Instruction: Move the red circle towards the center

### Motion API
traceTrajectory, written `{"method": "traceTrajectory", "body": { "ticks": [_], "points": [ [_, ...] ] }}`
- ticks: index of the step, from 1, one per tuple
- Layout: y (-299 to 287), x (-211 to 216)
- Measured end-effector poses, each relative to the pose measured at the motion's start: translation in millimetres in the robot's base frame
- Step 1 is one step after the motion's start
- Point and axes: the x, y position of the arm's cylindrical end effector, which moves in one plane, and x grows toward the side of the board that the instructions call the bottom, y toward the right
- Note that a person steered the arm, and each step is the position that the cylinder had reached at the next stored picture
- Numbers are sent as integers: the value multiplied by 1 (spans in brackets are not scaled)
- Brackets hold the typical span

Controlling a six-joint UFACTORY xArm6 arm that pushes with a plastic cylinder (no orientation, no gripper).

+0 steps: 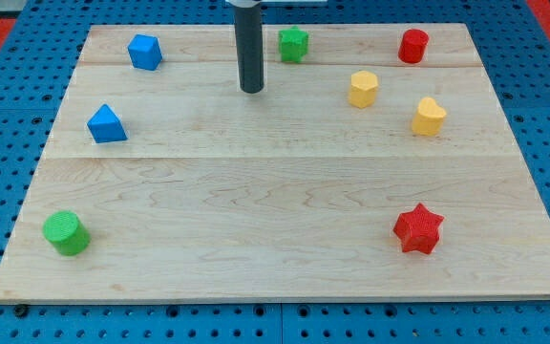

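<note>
Resting on the pale wooden worktop [285, 220], the small red circle block [412, 46] sits near the board's top right corner, far from the centre, so by my judgement the task is not begun. My tip [251, 91], a dark rod with no gripper to open or close, stands well left of the red circle, just left of the green star block [293, 44], touching nothing.

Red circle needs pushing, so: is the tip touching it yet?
Apart. The camera view shows my tip far to the view's left of the red circle, with the green star between.
</note>
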Motion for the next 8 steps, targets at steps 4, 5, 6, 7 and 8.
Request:
{"method": "traceTrajectory", "body": {
  "ticks": [4, 5, 6, 7, 8],
  "points": [
    [107, -104],
    [159, -135],
    [181, -136],
    [257, -119],
    [324, -127]
  ]
}}
